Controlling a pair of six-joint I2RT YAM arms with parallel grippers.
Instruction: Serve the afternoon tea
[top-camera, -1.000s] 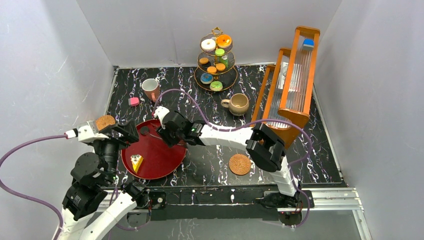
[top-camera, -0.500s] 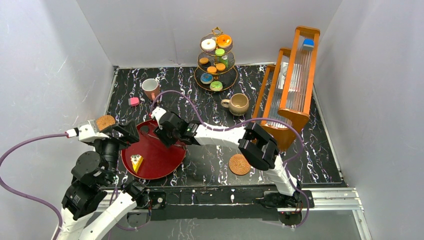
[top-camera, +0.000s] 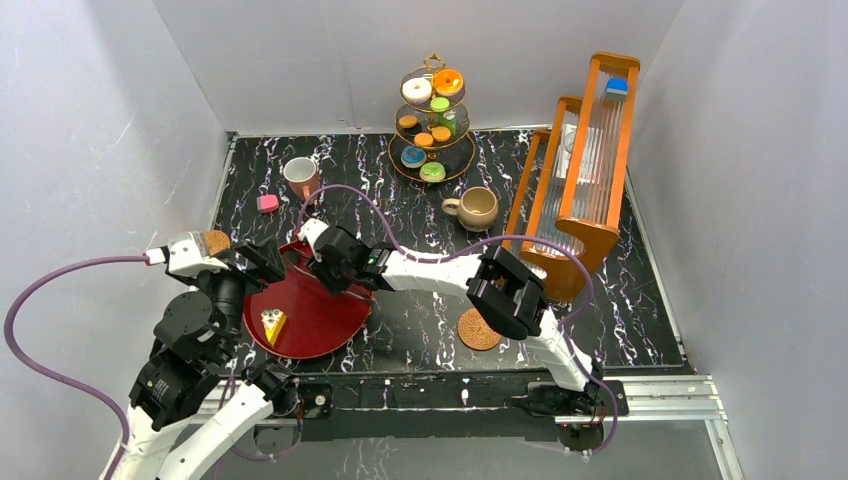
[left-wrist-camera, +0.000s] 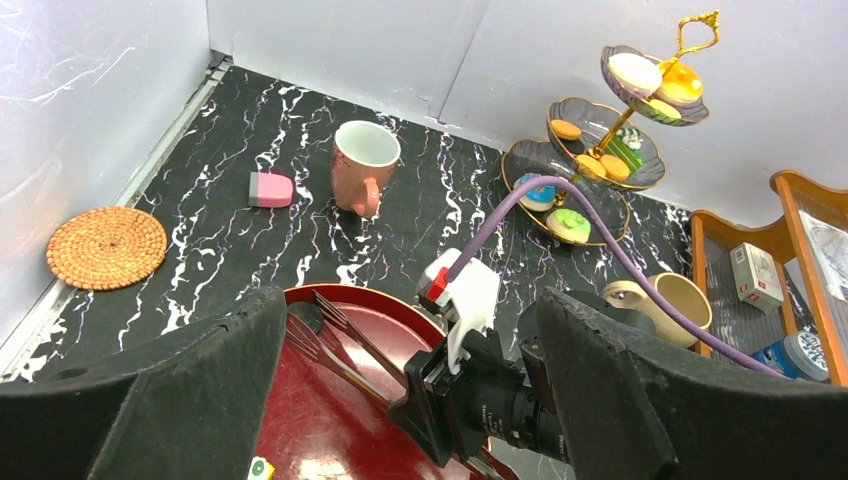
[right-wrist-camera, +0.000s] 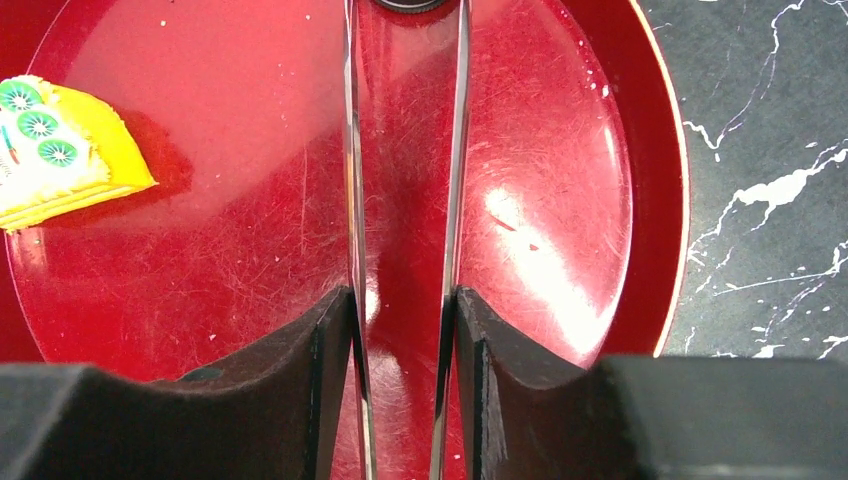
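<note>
Spreading between pale grey walls (top-camera: 300, 60), the black white-veined marble worktop (top-camera: 420, 190) carries everything. The right hand (right-wrist-camera: 400, 330) clamps the silver tongs (right-wrist-camera: 352, 200) above the round red tray (right-wrist-camera: 560, 200), where a yellow toy cake slice (right-wrist-camera: 60, 150) lies left of the tong arms (wrist view). The left hand (top-camera: 258, 262) gapes wide beside the tray's rim. The gold three-tier stand (top-camera: 432, 110) holds toy pastries (top-camera: 447, 80).

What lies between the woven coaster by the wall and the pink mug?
A small pink block lies between coaster and mug, in the left wrist view.
</note>
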